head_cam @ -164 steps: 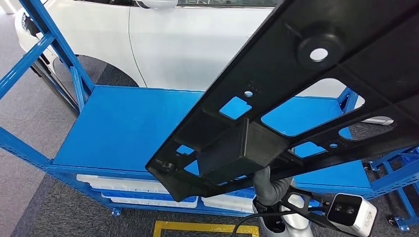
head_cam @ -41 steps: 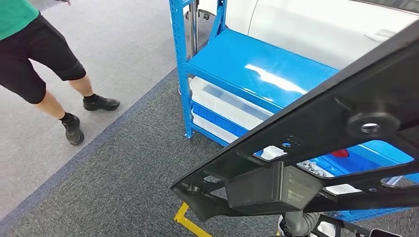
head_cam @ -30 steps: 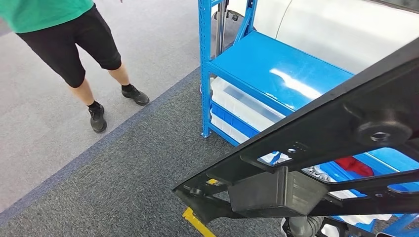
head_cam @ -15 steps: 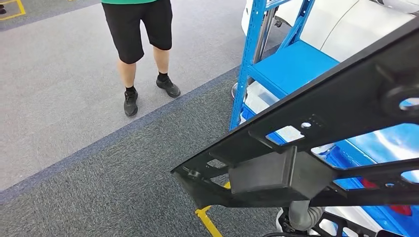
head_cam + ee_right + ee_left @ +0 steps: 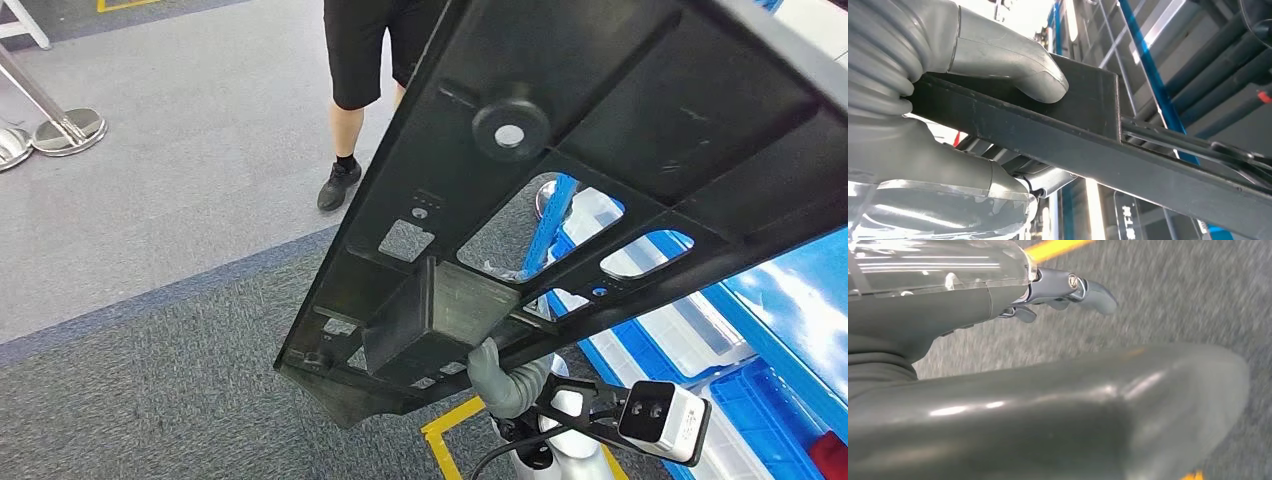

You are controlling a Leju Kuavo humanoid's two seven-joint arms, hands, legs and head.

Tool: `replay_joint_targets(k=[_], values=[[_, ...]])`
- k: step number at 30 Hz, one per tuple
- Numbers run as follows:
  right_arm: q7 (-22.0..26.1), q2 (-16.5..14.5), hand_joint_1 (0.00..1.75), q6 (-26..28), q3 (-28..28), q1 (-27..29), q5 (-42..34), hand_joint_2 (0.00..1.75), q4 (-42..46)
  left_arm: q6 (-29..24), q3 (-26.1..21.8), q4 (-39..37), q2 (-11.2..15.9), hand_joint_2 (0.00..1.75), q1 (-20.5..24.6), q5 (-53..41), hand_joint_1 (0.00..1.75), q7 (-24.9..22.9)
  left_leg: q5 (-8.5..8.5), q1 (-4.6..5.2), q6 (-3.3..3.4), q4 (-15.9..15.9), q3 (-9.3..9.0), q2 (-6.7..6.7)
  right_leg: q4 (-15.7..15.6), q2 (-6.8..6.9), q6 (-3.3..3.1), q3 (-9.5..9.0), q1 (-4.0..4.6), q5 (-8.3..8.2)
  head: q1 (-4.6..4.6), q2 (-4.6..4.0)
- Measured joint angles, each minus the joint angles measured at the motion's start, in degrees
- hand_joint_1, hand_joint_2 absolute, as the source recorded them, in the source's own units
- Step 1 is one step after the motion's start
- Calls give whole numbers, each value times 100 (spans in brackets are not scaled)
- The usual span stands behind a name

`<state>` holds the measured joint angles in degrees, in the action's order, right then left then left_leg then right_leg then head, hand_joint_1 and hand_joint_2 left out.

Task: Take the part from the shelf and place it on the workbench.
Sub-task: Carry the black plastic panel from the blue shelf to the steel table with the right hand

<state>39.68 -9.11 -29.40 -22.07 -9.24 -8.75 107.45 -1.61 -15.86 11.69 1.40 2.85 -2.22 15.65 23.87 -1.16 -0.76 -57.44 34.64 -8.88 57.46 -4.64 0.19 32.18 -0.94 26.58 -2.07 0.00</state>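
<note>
The flat black plastic part [image 5: 560, 150], ribbed with cutouts, runs off frame at 2 o'clock, partly hiding the right hand [image 5: 998, 75] that grips its boxy block. The left hand [image 5: 1068, 290] hangs with fingers apart, holding nothing.

Floor [image 5: 150, 200]: light grey carpet, darker grey strip nearer the robot, yellow tape marking [image 5: 450, 435] on it. Person's black shoe [image 5: 338, 186] and two chrome stanchion bases [image 5: 68, 131] stand on it. Blue shelf [image 5: 790, 300] at right, white bins [image 5: 690, 330] underneath.

Head view high, downward; right wrist close on part [image 5: 1088, 135]; left wrist blurred, probably floorward.
</note>
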Motion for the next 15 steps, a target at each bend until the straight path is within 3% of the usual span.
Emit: replay_joint_targets(k=[2, 4, 6, 7, 8, 9, 11, 12, 13, 15], values=[[3, 37, 175, 29, -91, -85, -37, 175, -69, 4, -12, 0, -46, 0, -18, 17, 0, 0, 149, 15, -47, -272, 134, 316, -68, 182, -71, -53, -11, -21, -2, 0], [7, 81, 175, 60, -158, -137, -81, 175, -126, 5, -24, 0, -88, 0, 5, 45, 0, 1, 504, 21, -85, -981, 483, 737, -98, 394, -119, -89, 13, -15, -3, 0], [8, 132, 175, 75, -202, -166, -120, 175, -178, 4, -40, 0, -120, 0, 17, 70, 0, 2, 732, 3, -117, -1621, 812, 828, -94, 589, -128, -95, 34, 6, -3, 0], [8, 155, 175, 79, -223, -185, -136, 175, -206, 2, -52, 0, -136, 0, 5, 81, 0, 2, 698, -2, -126, -1675, 840, 844, -91, 676, -125, -101, 39, 18, -3, 0], [8, 174, 175, 80, -240, -206, -148, 175, -230, -1, -66, 0, -148, 0, -10, 90, 0, 3, 562, -5, -126, -1494, 743, 869, -87, 754, -116, -113, 41, 32, -3, 0], [8, 190, 175, 86, -253, -231, -155, 175, -251, -3, -83, 0, -156, 0, -23, 95, 0, 3, 359, -2, -115, -1101, 529, 941, -83, 827, -104, -134, 44, 52, -3, 0], [8, 222, 175, 125, -279, -285, -161, 175, -285, -4, -111, 0, -167, 0, -20, 97, 0, 13, 84, 49, -37, -302, 96, 1192, -73, 954, -58, -176, 70, 97, -3, 0], [8, 240, 175, 158, -294, -309, -164, 175, -300, -4, -122, 0, -171, 0, -14, 95, 0, 21, 32, 77, 10, -80, -21, 1273, -69, 1009, -30, -192, 84, 115, -2, 0], [8, 256, 175, 192, -310, -326, -167, 175, -313, -4, -131, 0, -174, 0, -11, 91, 0, 31, 42, 104, 57, -12, -46, 1290, -72, 1060, -1, -202, 94, 126, -2, 0], [8, 288, 175, 252, -350, -349, -172, 175, -329, -2, -145, 0, -179, 0, -26, 78, 0, 48, 19, 97, 126, 12, -37, 1153, -79, 1123, 63, -225, 88, 148, -3, 0]])
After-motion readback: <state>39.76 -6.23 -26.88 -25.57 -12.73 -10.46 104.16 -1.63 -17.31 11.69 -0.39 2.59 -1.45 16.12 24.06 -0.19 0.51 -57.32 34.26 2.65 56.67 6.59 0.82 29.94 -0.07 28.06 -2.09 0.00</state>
